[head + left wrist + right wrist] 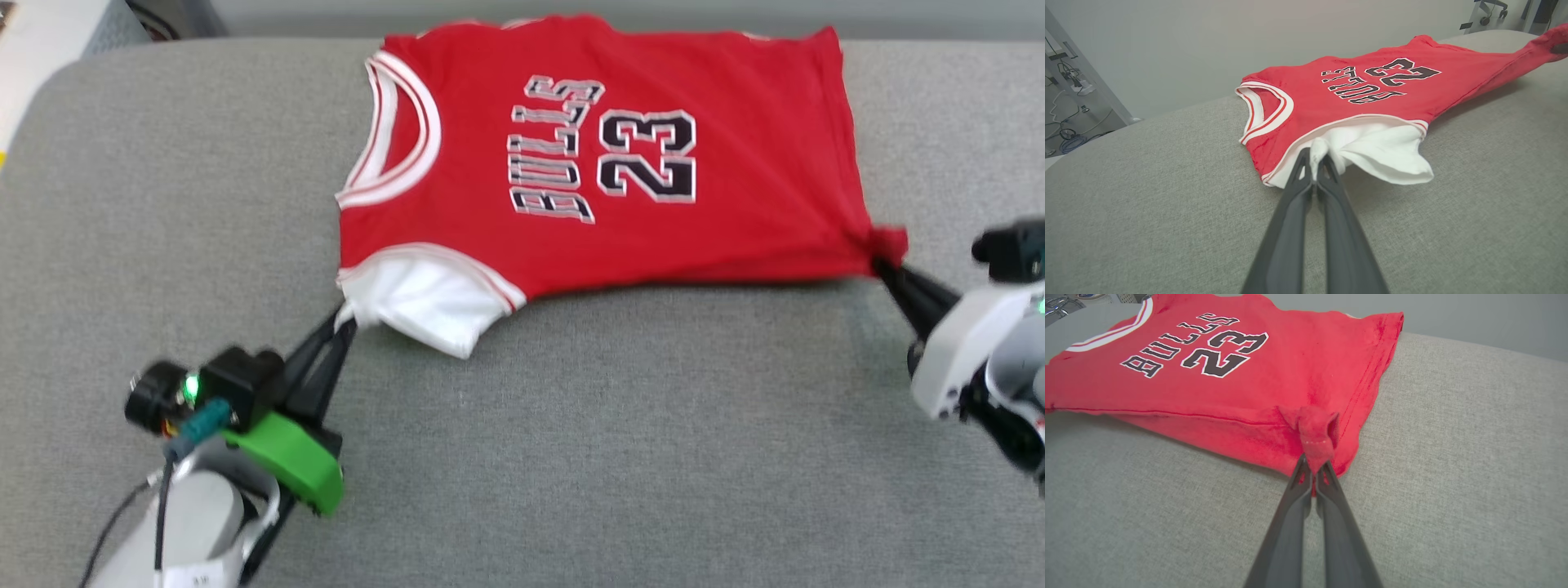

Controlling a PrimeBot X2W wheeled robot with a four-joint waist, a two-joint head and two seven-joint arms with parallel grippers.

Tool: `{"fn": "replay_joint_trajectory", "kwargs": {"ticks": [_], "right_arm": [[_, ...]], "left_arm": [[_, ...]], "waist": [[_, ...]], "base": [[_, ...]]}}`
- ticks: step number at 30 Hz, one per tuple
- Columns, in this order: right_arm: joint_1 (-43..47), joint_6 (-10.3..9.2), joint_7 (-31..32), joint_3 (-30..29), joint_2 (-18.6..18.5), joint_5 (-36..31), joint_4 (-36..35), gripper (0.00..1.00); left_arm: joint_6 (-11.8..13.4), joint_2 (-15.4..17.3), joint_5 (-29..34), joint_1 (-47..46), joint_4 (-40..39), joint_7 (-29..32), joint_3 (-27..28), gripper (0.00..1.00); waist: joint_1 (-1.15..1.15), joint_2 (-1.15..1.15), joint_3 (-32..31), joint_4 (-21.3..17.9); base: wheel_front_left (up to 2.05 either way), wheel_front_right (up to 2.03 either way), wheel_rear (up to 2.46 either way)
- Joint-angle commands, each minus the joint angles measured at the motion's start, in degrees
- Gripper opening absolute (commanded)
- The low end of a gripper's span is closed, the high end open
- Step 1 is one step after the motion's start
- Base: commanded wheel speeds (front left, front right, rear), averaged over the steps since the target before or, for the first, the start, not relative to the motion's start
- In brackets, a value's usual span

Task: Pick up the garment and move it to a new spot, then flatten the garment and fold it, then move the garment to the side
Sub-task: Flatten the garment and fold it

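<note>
On the far half of the grey tabletop (571, 457), found the garment (735, 188) spread front side up, collar (402, 139) toward the robot's left and hem toward its right. Read "BULLS" and, beneath it, "23" across the red chest, both in black block characters outlined in white. In the head view, saw them turned sideways, letter tops toward the collar. Read the same "BULLS" and "23" nearly upright from the right wrist view and upside down from the left wrist view. Noted red-and-white striped trim around the collar and along the armhole above the white sleeve (433, 310).

At the near left corner, saw the left gripper (349, 322), fingers pinched together on a bunched fold of that sleeve. At the near right corner, saw the right gripper (880, 263), clamped tight on a puckered knot of red hem. Found the near edge of the garment drawn in a straight line between the two grips and raised slightly off the tabletop, with shadow beneath it.
</note>
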Motion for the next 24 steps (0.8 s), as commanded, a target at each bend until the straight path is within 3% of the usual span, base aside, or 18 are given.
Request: {"fn": "replay_joint_trajectory", "kwargs": {"ticks": [1, 7, 15, 24], "right_arm": [[2.5, -0.03, -0.5, -0.2, -0.6, 0.6, -0.6, 0.0], [12.7, -0.03, -0.3, -1.7, -1.5, 1.6, -3.1, 0.0], [24.9, -0.03, 0.5, -5.9, -2.1, 2.4, -6.0, 0.0], [37.4, -0.03, 2.7, -13.3, -2.6, 1.7, -9.9, 0.0]], "left_arm": [[0.5, -0.4, -0.7, 2.2, 0.0, -0.3, -0.1, 0.0], [1.0, 0.0, -3.0, 11.7, -0.9, 0.5, -1.9, 0.0], [3.5, 0.5, -6.8, 22.7, -5.5, 3.4, -3.1, 0.0], [4.4, 2.2, -10.8, 30.7, -10.6, 8.3, -4.5, 0.0]], "waist": [[0.01, 0.0, -4.8, 0.5], [0.01, 0.0, -8.7, 0.5], [0.01, 0.0, -12.7, 0.3], [0.01, 0.0, -14.6, 1.0]], "base": [[0.0, 0.0, 0.0], [0.0, 0.0, 0.0], [0.0, 0.0, 0.0], [0.0, 0.0, 0.0]]}}
